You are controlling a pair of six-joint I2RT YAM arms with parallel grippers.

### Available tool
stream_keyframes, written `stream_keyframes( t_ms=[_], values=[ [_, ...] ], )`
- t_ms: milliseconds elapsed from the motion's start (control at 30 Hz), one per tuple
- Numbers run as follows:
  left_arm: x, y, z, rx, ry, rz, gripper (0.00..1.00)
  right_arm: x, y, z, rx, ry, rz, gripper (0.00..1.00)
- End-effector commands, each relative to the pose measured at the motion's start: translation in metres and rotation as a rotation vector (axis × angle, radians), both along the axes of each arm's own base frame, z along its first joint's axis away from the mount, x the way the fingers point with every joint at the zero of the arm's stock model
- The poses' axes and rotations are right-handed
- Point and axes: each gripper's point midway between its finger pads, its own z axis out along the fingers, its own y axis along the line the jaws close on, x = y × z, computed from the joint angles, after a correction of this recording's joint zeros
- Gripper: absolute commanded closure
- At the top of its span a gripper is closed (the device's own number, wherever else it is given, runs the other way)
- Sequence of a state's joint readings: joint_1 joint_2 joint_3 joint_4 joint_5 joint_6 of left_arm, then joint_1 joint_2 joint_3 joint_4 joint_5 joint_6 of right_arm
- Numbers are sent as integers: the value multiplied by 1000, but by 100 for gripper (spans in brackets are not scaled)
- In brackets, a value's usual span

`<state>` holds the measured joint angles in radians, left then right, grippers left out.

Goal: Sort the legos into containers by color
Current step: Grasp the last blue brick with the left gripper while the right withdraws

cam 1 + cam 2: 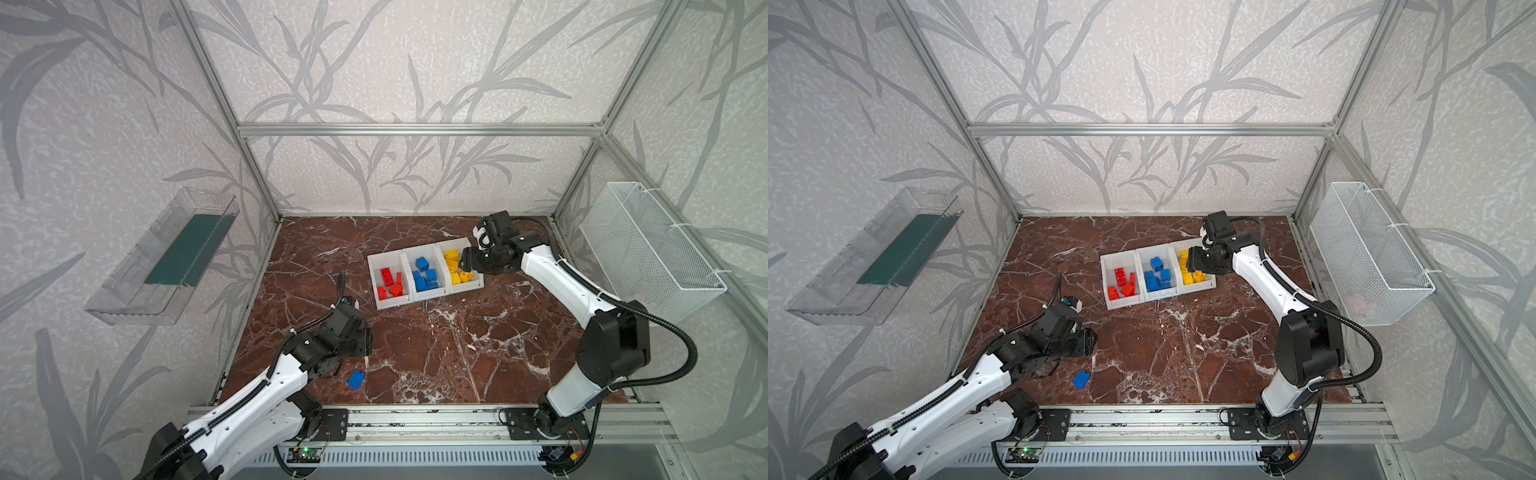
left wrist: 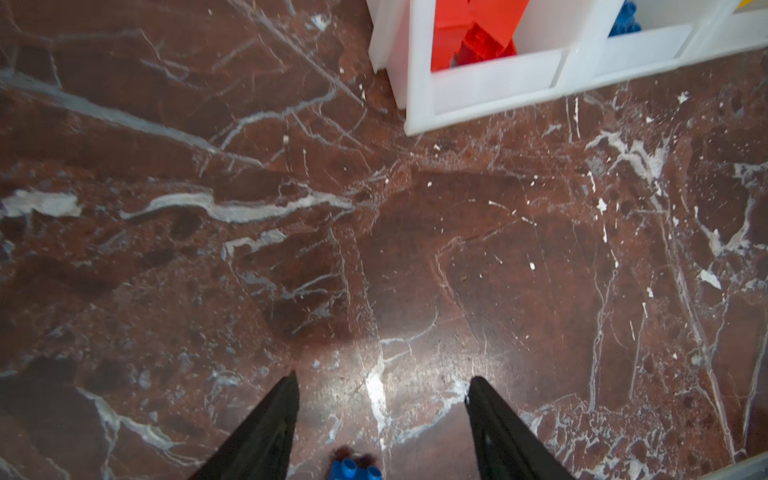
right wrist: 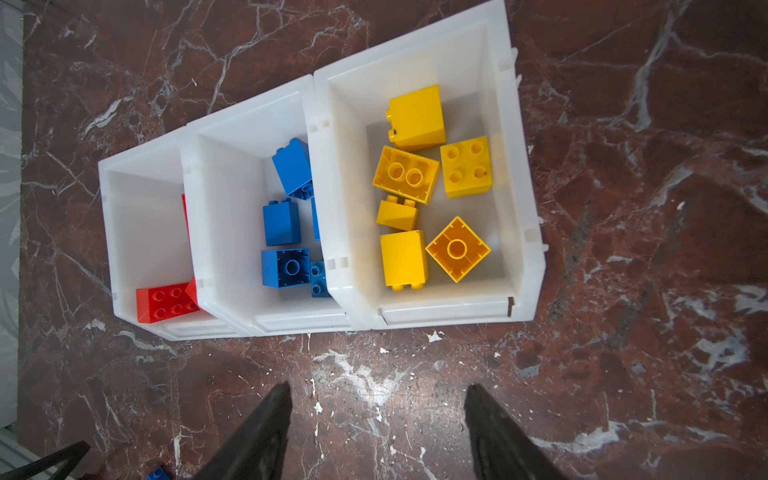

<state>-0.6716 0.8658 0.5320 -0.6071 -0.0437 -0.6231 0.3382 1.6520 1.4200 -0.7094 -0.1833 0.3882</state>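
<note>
Three white bins stand in a row on the marble table. The red bin (image 1: 392,304) (image 3: 124,208) holds red legos (image 1: 390,283). The blue bin (image 1: 428,296) (image 3: 291,322) holds blue legos (image 3: 282,222). Several yellow legos (image 3: 405,174) lie in the yellow bin (image 1: 467,289) (image 3: 440,311). One loose blue lego (image 1: 356,379) (image 1: 1081,379) (image 2: 353,469) lies near the table's front left. My left gripper (image 1: 365,347) (image 2: 382,378) hovers open just beyond it, holding nothing. Over the yellow bin my right gripper (image 1: 465,259) (image 3: 376,386) is open with nothing in it.
A white wire basket (image 1: 648,249) hangs on the right wall and a clear plastic tray (image 1: 166,257) on the left wall. Aluminium frame posts stand at the back corners, and a rail (image 1: 415,419) runs along the front edge.
</note>
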Motion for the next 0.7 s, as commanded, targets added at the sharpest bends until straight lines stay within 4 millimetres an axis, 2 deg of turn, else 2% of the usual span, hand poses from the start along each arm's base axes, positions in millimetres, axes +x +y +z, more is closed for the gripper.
stream_keyframes(
  t_ms=[0,367,667],
  values=[
    [-21,14,-20,72,78,46,33,-4,0,7,23,-20,7,33],
    [-53,18,-39,138,142,31,34,-9,3,-3,47,1,15,33],
    [-66,14,-55,212,195,-30,36,-12,2,-7,39,8,17,32]
  ],
)
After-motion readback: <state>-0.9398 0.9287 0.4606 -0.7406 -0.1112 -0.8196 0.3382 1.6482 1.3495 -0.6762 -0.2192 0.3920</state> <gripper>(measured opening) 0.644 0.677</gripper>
